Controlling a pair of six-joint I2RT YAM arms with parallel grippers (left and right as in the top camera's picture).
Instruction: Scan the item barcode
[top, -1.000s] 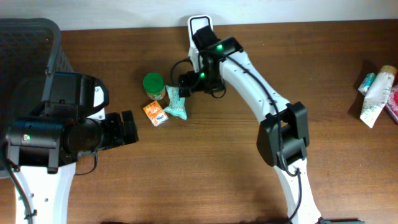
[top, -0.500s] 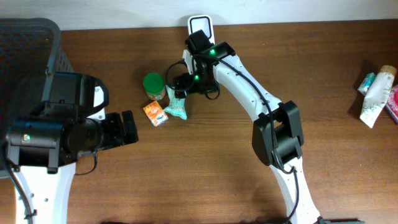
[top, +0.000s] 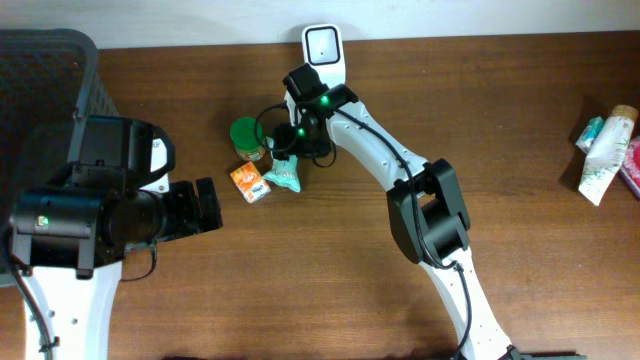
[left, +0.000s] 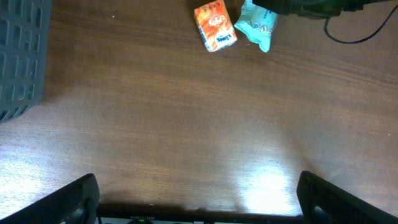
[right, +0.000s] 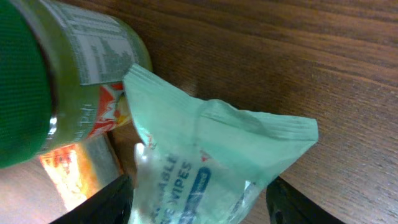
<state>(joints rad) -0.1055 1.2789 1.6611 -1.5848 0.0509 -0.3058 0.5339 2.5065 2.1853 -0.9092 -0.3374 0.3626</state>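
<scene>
A brown wooden table (top: 330, 270) is seen from above, with a robot arm on each side. A pale green packet of wipes (top: 285, 176) lies flat on the table, left of centre and toward the back edge. It sits in a tight cluster with two other things. A jar with a green lid (top: 246, 133) stands just behind and to the left of it, and a small orange carton (top: 250, 183) lies right beside it on its left. A white scanner (top: 322, 45) stands at the back edge of the table, near the cluster but apart from it.

The right arm stretches from the front of the table across to this cluster. Its wrist camera shows the right gripper (right: 202, 200) low over the packet of wipes, one dark finger (right: 115, 200) on each side of the packet's crinkled body. The fingers stand apart with the packet between them. It cannot be told whether they are already pressing on it.

The left arm is at the left side of the table, well away from the cluster. The left gripper (left: 196, 190) is spread wide and holds nothing, with only bare wood between its fingers.

A dark mesh basket (top: 50, 60) fills the back left corner. A few tubes (top: 600, 160) lie at the far right edge.
</scene>
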